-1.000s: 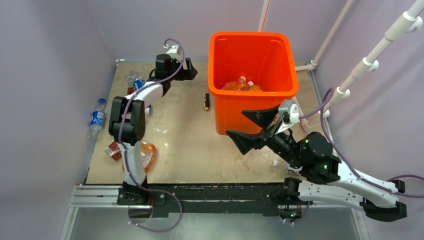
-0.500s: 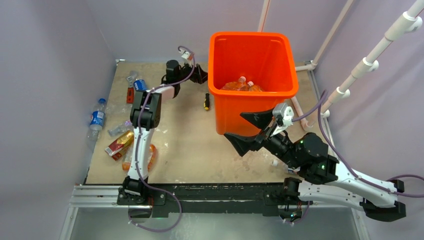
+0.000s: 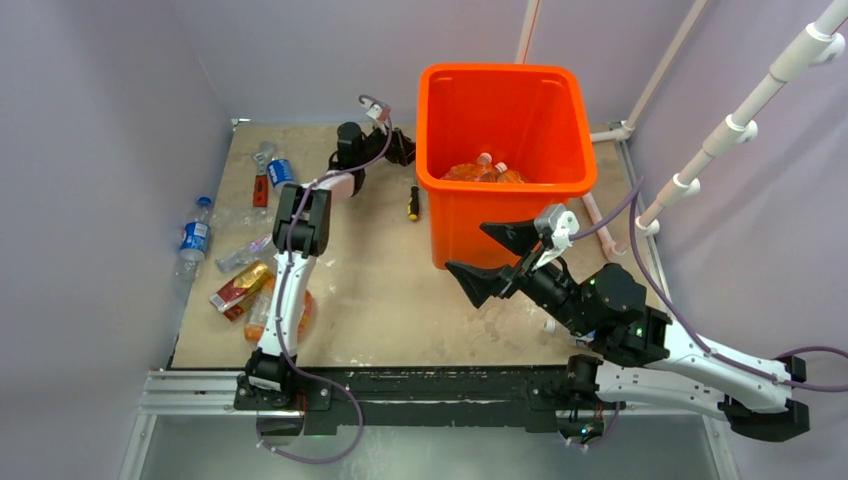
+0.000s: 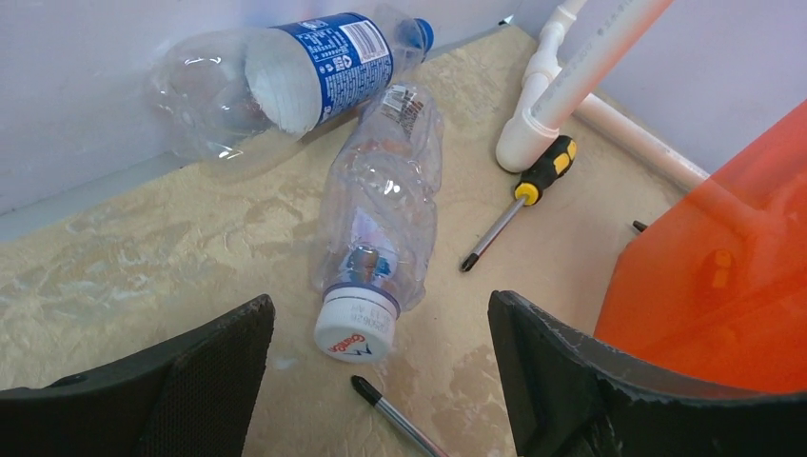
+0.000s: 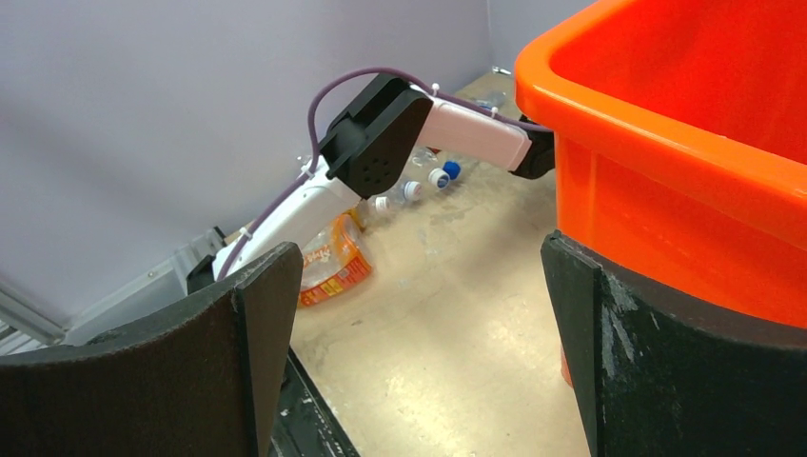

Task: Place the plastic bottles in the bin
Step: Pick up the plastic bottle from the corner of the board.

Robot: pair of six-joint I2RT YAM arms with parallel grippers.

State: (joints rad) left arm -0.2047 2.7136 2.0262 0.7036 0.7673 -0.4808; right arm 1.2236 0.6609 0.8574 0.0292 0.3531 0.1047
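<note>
Top external shows me some plastic bottles [image 3: 482, 170] already in the bin [image 3: 505, 188] at 12 o'clock, loose bottles [image 3: 194, 236] left on the tabletop [image 3: 370, 270] toward 9, my left tool [image 4: 381, 309] spread before a clear bottle [image 4: 385, 205], and my right tool [image 3: 468, 249] spread, empty.

Overhead, two wrist views; shared bin [image 3: 456, 222]

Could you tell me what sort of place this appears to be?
Probably a robotics lab test cell: two robot arms mounted at a table, lilac walls closing it in, and crushed bottles and tools scattered beside an orange bin.
</note>
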